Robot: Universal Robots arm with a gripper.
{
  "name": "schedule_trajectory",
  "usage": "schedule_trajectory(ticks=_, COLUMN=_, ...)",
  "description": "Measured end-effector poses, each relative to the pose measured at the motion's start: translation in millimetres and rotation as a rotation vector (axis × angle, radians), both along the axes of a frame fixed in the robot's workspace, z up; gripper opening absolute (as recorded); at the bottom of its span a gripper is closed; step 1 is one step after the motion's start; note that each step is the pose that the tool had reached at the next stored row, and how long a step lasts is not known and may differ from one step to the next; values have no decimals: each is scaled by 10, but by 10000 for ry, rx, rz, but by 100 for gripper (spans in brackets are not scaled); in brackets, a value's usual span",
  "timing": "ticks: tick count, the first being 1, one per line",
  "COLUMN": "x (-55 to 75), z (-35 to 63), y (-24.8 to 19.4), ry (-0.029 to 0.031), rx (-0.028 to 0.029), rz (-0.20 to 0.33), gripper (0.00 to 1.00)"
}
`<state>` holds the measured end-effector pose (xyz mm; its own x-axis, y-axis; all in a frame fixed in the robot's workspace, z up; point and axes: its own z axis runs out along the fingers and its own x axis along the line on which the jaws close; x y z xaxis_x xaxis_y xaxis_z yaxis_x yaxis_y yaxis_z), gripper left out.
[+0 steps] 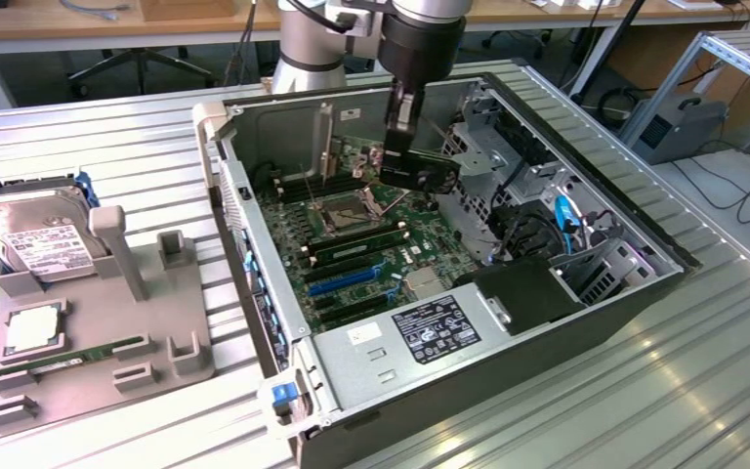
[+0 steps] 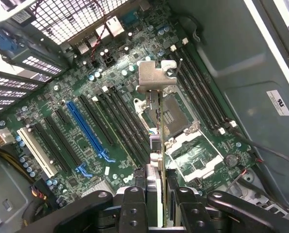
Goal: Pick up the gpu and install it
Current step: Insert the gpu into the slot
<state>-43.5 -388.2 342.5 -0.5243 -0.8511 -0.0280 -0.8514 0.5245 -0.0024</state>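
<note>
Grip: end effector clamped on the gpu, carried edge-down just beneath, long axis stretching out to the silver bracket; hovered over the CPU socket, blue slot off aside.

green motherboard, blue slot, white slot, black gpu (silver bracket)

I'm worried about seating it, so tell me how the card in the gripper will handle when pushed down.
The card looks thin and flat, so it is probably stiff along its edge but apt to flex sideways. The gripper pinches one end, so it may tilt. Its metal bracket likely weights the far end.
</note>
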Motion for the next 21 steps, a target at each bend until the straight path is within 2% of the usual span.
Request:
schedule_trajectory(ticks=6, x=0, z=0, y=0, ry=0, rx=0, rz=733, gripper=27)
schedule_trajectory(ticks=21, x=0, z=0, y=0, ry=0, rx=1, rz=1467, gripper=27)
